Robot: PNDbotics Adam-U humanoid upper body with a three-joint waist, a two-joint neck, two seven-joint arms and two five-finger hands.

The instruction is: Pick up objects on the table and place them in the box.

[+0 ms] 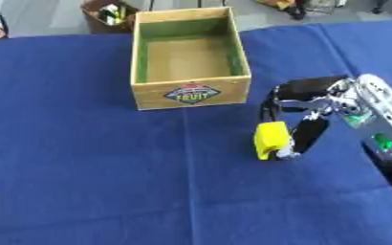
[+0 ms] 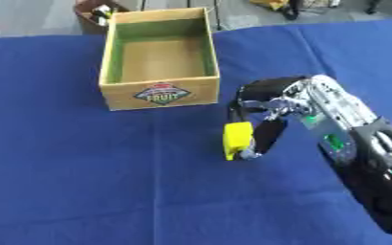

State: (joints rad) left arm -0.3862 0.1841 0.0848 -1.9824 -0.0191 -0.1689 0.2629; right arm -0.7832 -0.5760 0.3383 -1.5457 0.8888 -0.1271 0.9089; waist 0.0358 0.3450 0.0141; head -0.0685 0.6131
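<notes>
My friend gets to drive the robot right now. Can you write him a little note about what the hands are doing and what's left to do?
Right hand: fingers curled round the yellow object, near the blue tablecloth, to the right of and nearer than the box.
Left hand: not in view.
Wooden box: at the far middle of the table, open on top, nothing visible inside.
Done: the yellow object is grasped.
Left: carry it over the box and let go inside. No other loose objects show on the cloth.

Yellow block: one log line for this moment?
right hand: shut on small yellow block | block: near blue tablecloth | wooden box with green lining: empty | left hand: not visible
</notes>
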